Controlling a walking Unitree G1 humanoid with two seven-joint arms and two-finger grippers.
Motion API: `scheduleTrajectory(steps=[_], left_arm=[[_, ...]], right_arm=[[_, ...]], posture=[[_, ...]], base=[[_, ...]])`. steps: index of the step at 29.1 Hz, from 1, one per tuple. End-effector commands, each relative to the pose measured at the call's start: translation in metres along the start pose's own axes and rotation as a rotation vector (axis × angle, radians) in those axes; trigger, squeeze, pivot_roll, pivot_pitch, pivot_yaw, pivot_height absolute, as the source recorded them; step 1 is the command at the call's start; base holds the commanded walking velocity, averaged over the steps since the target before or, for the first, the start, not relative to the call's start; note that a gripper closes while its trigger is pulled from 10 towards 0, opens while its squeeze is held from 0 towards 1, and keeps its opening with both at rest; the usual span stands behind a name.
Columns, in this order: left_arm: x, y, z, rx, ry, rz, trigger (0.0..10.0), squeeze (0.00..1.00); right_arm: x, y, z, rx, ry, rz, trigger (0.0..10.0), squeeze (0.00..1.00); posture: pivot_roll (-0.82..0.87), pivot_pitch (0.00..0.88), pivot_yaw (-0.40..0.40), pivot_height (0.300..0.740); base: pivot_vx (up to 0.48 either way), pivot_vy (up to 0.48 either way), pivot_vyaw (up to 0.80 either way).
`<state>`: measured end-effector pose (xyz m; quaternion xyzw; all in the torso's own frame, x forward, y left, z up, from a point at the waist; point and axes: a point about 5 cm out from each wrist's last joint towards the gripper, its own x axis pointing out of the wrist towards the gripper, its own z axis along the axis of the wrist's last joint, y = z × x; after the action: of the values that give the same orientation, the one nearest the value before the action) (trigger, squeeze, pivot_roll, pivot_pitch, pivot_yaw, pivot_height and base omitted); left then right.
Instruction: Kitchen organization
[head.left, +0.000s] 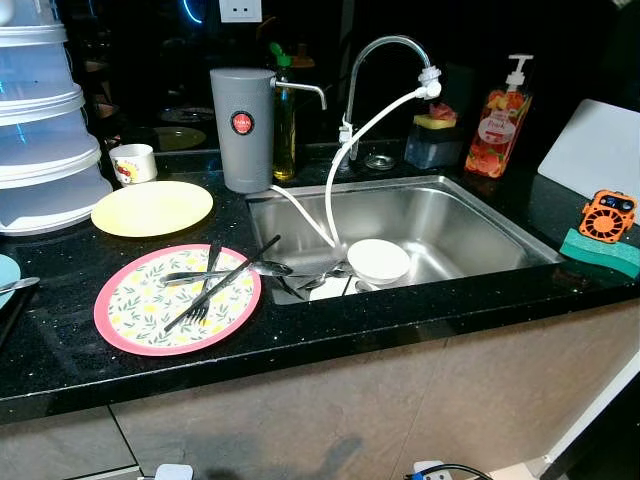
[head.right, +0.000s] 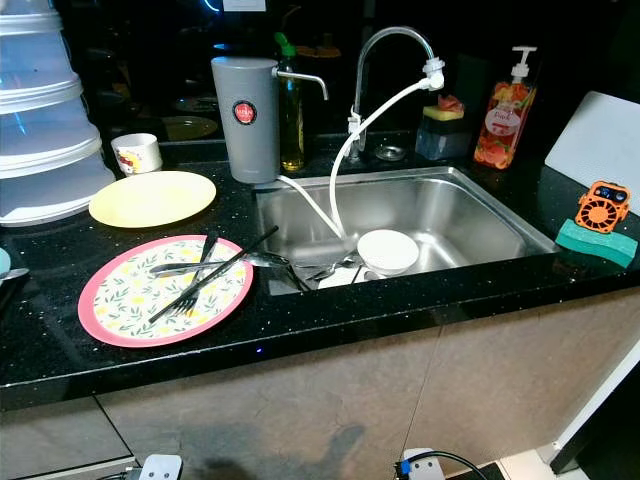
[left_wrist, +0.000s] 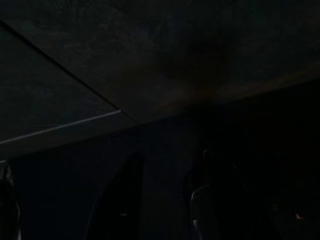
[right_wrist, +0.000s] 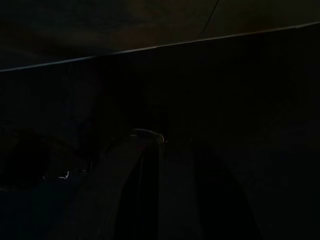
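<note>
Both arms hang idle; wrist views too dark, I can't tell either gripper's opening. Floral plate (head.left: 177, 299) sits at the counter's (head.left: 420, 320) front edge, fork (head.left: 205, 300) and spoon (head.left: 225, 272) loose on it (tilt it and they slide). Hose (head.left: 345, 160) crowds the sink's (head.left: 470, 215) left corner; right side is roomier.

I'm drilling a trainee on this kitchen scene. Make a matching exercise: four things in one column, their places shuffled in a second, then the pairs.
Things:
1. white bowl
2. fork
3. orange fan
4. soap bottle

Places:
A. on the floral plate
B. on the counter, right of the sink
C. in the sink
D. behind the sink, right of the faucet

Pairs: 1-C, 2-A, 3-B, 4-D
</note>
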<state>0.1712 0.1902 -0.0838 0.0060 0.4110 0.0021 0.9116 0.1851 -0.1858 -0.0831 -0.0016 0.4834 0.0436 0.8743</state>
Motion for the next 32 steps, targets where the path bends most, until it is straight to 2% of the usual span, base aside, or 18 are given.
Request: scheduleTrajectory(steps=[1, 10, 12, 13, 14, 15, 19, 23, 25, 28, 29, 31, 32], left_arm=[[-0.001, 0.001, -0.003, -0.001, 0.013, 0.008, 10.0, 0.00], [-0.001, 0.001, -0.002, -0.006, 0.005, 0.013, 10.0, 0.00], [-0.001, 0.001, -0.003, -0.005, 0.005, 0.014, 10.0, 0.00], [-0.001, 0.001, -0.003, -0.005, 0.005, 0.014, 10.0, 0.00], [-0.001, 0.000, -0.004, -0.011, 0.005, 0.018, 10.0, 0.00], [-0.001, 0.000, -0.004, -0.011, 0.005, 0.018, 10.0, 0.00], [-0.003, 0.001, -0.008, -0.002, 0.007, 0.033, 10.0, 0.00], [-0.004, 0.002, -0.010, 0.002, 0.009, 0.034, 10.0, 0.00], [-0.004, 0.002, -0.008, 0.002, -0.008, 0.037, 10.0, 0.00], [-0.004, 0.002, -0.005, -0.010, -0.029, 0.038, 10.0, 0.00], [-0.003, 0.001, -0.003, -0.014, -0.033, 0.035, 10.0, 0.00], [-0.002, 0.002, 0.000, -0.019, -0.043, 0.032, 10.0, 0.00], [-0.002, 0.005, 0.003, 0.000, -0.055, 0.040, 10.0, 0.00]], right_arm=[[-0.001, -0.003, 0.000, -0.003, 0.008, -0.005, 10.0, 0.00], [0.000, 0.000, -0.003, -0.020, 0.017, 0.000, 10.0, 0.00], [0.000, -0.001, -0.001, -0.089, 0.008, -0.018, 10.0, 0.00], [0.000, -0.001, -0.001, -0.089, 0.008, -0.018, 10.0, 0.00], [0.000, -0.002, -0.002, -0.137, 0.013, -0.016, 10.0, 0.00], [0.000, -0.002, -0.002, -0.137, 0.013, -0.016, 10.0, 0.00], [-0.001, 0.000, -0.005, -0.042, 0.023, 0.023, 10.0, 0.00], [0.000, -0.002, 0.002, 0.020, -0.004, 0.013, 10.0, 0.00], [0.000, -0.001, 0.006, 0.073, -0.014, 0.024, 10.0, 0.00], [0.000, 0.000, 0.005, 0.100, -0.008, 0.027, 10.0, 0.00], [0.000, 0.001, 0.003, 0.137, -0.004, 0.034, 10.0, 0.00], [0.001, 0.003, 0.001, 0.150, 0.000, 0.038, 10.0, 0.00], [0.001, 0.008, -0.003, 0.186, 0.011, 0.047, 10.0, 0.00]], posture=[[0.02, 0.000, -0.032, 0.740], [0.03, 0.000, -0.036, 0.740], [0.03, 0.000, -0.047, 0.740], [0.03, 0.000, -0.047, 0.740], [0.03, 0.003, -0.057, 0.740], [0.03, 0.003, -0.057, 0.740], [0.03, 0.001, -0.063, 0.740], [0.03, 0.014, -0.048, 0.740], [0.03, 0.011, -0.046, 0.740], [0.03, 0.008, -0.045, 0.740], [0.03, 0.007, -0.044, 0.740], [0.03, 0.011, -0.036, 0.740], [0.02, 0.027, -0.018, 0.740]], base=[[0.000, 0.000, 0.00], [0.000, 0.000, 0.00], [0.000, 0.000, 0.00], [0.000, 0.000, 0.00], [0.000, 0.000, 0.00], [0.000, 0.000, 0.00], [0.000, 0.000, 0.00], [0.000, 0.000, 0.00], [0.000, 0.000, 0.00], [0.000, 0.000, 0.00], [0.000, 0.000, 0.00], [0.000, 0.000, 0.00], [0.000, 0.000, 0.00]])
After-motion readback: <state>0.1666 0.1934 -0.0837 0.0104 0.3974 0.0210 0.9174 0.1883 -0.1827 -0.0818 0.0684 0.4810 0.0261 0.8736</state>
